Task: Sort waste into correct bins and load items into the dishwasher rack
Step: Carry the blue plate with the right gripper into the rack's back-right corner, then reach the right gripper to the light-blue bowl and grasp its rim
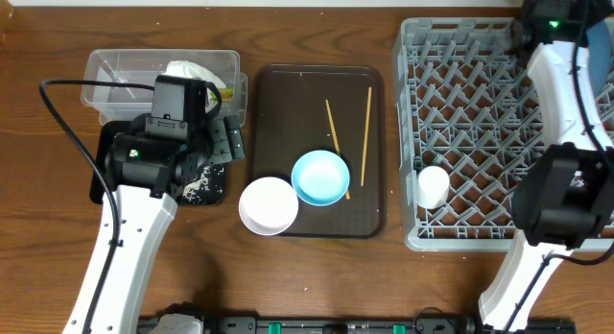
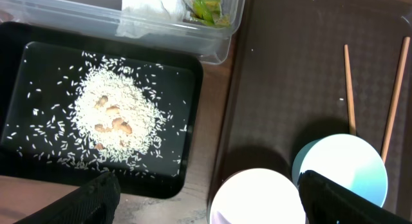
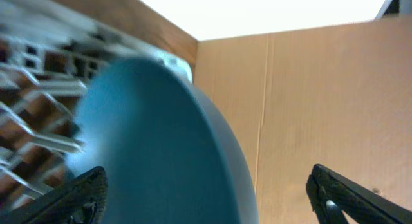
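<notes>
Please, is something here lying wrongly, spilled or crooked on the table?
Only small things. The white bowl sits across the corner rim of the brown tray, partly off it. The two chopsticks are not parallel; one lies slanted. Rice is scattered, but inside the black tray.

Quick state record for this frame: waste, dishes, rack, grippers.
clear tub: napkin and wrapper inside
black tray: rice piled inside
brown tray: chopsticks, light blue bowl; white bowl overlapping its corner
rack: white cup inside
dark blue dish: close before right gripper, rack behind
left gripper: open, above the black tray
right gripper: open
</notes>
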Tool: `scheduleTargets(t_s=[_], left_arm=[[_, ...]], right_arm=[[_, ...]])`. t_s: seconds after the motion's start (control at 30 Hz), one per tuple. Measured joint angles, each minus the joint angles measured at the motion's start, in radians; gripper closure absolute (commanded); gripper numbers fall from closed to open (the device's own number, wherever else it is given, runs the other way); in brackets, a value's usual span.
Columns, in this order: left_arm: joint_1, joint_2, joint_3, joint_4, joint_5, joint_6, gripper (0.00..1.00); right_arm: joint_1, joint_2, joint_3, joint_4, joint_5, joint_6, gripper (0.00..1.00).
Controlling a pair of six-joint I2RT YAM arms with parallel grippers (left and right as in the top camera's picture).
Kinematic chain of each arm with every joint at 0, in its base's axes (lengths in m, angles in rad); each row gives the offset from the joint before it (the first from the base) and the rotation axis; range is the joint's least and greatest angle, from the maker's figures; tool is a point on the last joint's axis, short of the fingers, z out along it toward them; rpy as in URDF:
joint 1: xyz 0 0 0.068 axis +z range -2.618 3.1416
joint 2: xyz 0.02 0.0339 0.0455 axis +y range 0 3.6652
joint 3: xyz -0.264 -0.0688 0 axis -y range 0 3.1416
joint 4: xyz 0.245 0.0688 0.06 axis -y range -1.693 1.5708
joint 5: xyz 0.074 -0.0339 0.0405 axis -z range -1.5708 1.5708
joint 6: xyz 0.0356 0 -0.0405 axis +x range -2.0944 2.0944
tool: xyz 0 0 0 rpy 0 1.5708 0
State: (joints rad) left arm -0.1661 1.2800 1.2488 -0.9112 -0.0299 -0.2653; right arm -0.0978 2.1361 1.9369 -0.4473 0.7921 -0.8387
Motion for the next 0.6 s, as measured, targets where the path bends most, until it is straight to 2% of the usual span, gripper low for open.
scheduleTargets(t_s=[0.17,0.33,0.47,0.6], left_arm=[[0.0,0.0,0.0,0.0,0.0,0.0,0.09],[0.0,0.0,0.0,0.0,0.0,0.0,0.09],[0.0,0.0,0.0,0.0,0.0,0.0,0.09],[0.0,0.0,0.0,-0.001,0.0,0.0,0.09]], right_arm=[[0.076,0.0,0.0,0.006,-0.005,0.031,0.01],[0.147,-0.013,0.0,-0.051,-0.057,0.142,0.01],[0.192,-0.048,-0.001,-0.18,-0.189,0.282,0.01],[0.233,-0.112,-0.002,-0.341,-0.415,0.483,0.01]])
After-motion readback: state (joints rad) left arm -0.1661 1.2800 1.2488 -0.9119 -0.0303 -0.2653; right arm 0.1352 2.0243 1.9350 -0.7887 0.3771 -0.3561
